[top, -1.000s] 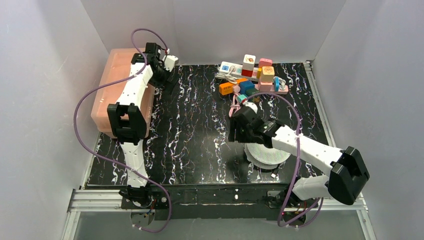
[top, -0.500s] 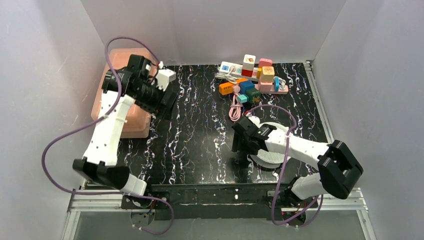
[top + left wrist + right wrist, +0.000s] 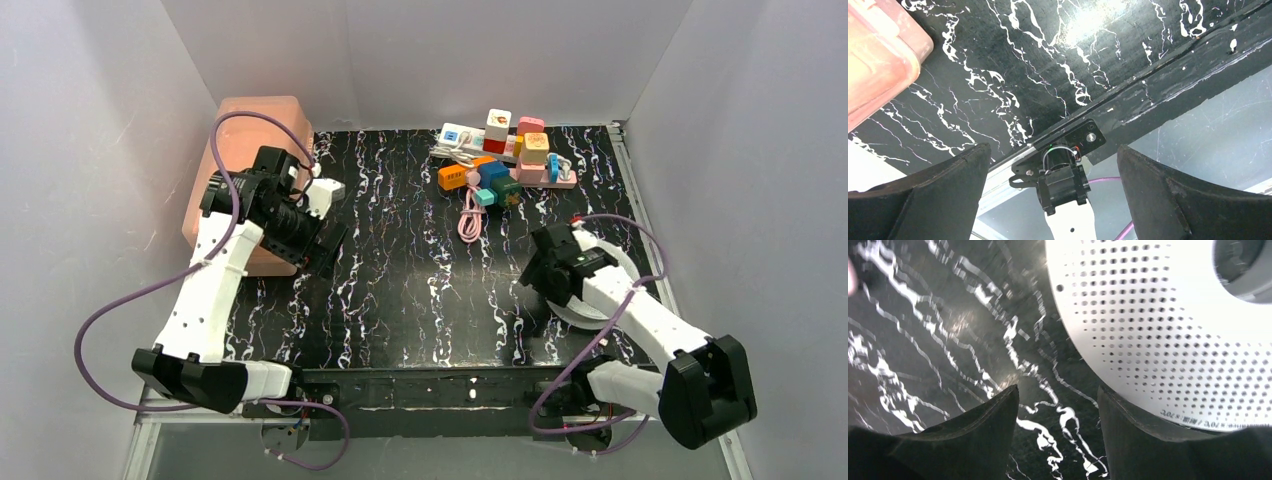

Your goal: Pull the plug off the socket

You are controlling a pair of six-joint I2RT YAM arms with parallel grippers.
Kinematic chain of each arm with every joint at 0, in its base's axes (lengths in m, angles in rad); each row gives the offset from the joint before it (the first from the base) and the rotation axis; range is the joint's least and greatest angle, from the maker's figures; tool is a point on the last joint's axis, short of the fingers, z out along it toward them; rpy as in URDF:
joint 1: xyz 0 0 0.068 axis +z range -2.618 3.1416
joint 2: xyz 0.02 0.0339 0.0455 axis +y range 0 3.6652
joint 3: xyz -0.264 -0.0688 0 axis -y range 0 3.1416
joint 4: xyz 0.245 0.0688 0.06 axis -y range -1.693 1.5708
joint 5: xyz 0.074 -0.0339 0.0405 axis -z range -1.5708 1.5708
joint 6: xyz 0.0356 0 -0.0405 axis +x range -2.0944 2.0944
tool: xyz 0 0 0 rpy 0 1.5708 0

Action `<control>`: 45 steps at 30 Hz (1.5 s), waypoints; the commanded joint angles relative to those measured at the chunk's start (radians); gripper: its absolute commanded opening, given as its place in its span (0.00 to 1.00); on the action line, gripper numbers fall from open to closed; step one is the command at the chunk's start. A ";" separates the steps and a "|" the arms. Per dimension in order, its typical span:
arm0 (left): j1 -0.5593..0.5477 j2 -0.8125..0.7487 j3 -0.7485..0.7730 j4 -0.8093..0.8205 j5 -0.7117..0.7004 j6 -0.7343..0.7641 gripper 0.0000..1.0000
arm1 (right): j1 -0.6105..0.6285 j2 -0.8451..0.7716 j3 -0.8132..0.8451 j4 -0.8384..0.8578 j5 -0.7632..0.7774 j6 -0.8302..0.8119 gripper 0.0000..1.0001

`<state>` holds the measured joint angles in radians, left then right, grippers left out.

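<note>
Plugs and strips lie in a heap at the far side of the black marble-look table (image 3: 400, 290). The short orange plastic power strip (image 3: 452, 178) with its pink cable (image 3: 468, 222) is there, well apart from both claws. A blue block plug (image 3: 492, 173) seems to sit on it.

The plug looks hard, smooth and light, but likely stuck tight. I think the strip would lift with it, so one claw should hold the strip down. The other should pinch the plug's flat sides and pull straight up.

The strip's small white-and-blue label is too tiny to read. The white round plate with holes (image 3: 1158, 315) has small print on its rim, too blurry to read.

The left claw (image 3: 1052, 150) is wide open and empty. The right claw (image 3: 1058, 390) is open and empty too.
</note>
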<state>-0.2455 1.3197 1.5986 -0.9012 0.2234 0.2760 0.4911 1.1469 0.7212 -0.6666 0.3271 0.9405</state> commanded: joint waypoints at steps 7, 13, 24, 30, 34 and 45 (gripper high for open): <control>-0.001 -0.049 -0.090 -0.127 -0.011 0.018 0.98 | -0.316 -0.089 0.013 -0.022 -0.024 -0.105 0.67; -0.001 -0.054 -0.105 -0.121 -0.015 0.008 0.98 | -0.149 0.049 0.207 0.053 -0.051 -0.133 0.67; 0.002 -0.062 -0.108 -0.119 -0.032 0.002 0.98 | -0.018 0.507 0.525 0.219 -0.055 -0.152 0.67; 0.005 -0.066 -0.120 -0.109 -0.042 0.010 0.98 | 0.016 0.673 0.668 0.222 -0.006 -0.181 0.67; 0.006 -0.063 -0.125 -0.105 -0.042 0.008 0.98 | 0.015 0.740 0.724 0.224 0.005 -0.188 0.67; 0.006 -0.059 -0.124 -0.094 -0.055 0.012 0.98 | 0.046 0.871 0.792 0.153 0.037 -0.188 0.67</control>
<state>-0.2443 1.2713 1.4872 -0.8955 0.1722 0.2775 0.5121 2.0022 1.4963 -0.4782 0.3241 0.7605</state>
